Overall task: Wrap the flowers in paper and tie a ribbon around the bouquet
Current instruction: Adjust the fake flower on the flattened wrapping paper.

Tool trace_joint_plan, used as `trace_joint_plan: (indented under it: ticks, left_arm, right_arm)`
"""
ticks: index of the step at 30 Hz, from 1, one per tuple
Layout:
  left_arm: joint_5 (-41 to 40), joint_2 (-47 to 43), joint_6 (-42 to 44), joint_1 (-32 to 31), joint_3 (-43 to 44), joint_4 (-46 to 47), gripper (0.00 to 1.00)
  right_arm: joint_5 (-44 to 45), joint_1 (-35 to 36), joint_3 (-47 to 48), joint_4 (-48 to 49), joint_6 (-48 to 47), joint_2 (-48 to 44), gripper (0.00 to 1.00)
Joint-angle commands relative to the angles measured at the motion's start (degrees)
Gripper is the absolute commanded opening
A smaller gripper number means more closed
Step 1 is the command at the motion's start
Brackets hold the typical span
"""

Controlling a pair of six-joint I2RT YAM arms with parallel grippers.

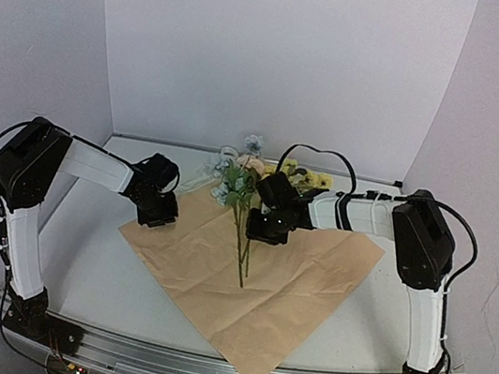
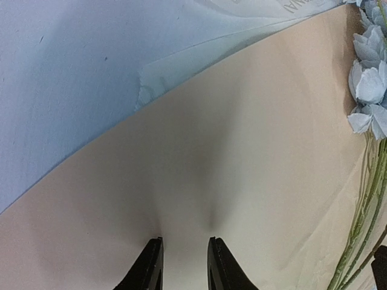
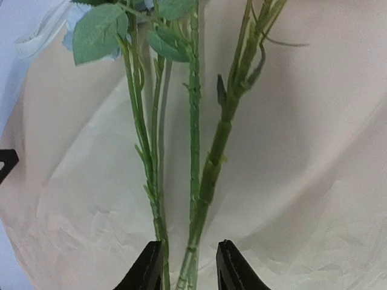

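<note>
Wrapping has barely begun: the paper (image 1: 272, 285) lies flat, its creased tan reverse up, set as a diamond. The flowers (image 1: 243, 215) lie along the paper's middle, thin ridged green stems toward its near corner, soft blue and yellow blooms past its far corner. The right gripper (image 3: 188, 269) straddles the stems, jaws parted and clamping nothing. The left gripper (image 2: 185, 266), at the paper's left corner, shows a narrow gap; it seemingly holds nothing. The lettered cream ribbon (image 2: 296, 7) lies just beyond the paper's far-left edge. The next move likely calls for folding that corner over the stems.

The paper (image 1: 289, 298) shows plain tan-brown, the flowers (image 1: 236, 183) pale blue, yellow and pink blooms on green stems
</note>
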Motion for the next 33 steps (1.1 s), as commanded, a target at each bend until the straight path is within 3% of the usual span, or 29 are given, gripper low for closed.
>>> trace_joint_plan:
  ticks: [1, 10, 16, 23, 25, 29, 33]
  left_arm:
    - [1.5, 4.6, 1.5, 1.9, -0.9, -2.0, 0.26]
    - [1.7, 4.8, 2.6, 3.0, -0.6, -2.5, 0.26]
    - [1.7, 4.1, 2.0, 3.0, -1.9, -1.9, 0.26]
    - [1.7, 3.7, 1.6, 3.0, -2.3, -1.8, 0.25]
    - [1.8, 3.8, 1.6, 3.0, -2.3, -1.8, 0.26]
    - [3.4, 3.8, 1.3, 2.9, -2.3, -1.7, 0.25]
    - [3.3, 3.7, 1.2, 2.9, -2.1, -1.9, 0.25]
  right_arm:
    - [1.6, 0.4, -2.7, -0.6, 1.2, -5.6, 0.32]
    - [2.2, 0.5, 4.1, -1.7, 1.2, 0.2, 0.40]
    - [4.7, 0.5, 8.7, -3.0, 1.1, 4.0, 0.35]
    - [5.8, 0.5, 10.4, -4.6, 0.6, 4.6, 0.09]
    - [6.4, 0.5, 10.7, -5.1, 0.0, 3.8, 0.07]
    - [7.1, 0.4, 11.1, -5.7, -0.4, 2.6, 0.37]
    - [8.2, 0.3, 12.5, -6.5, -0.3, 4.3, 0.43]
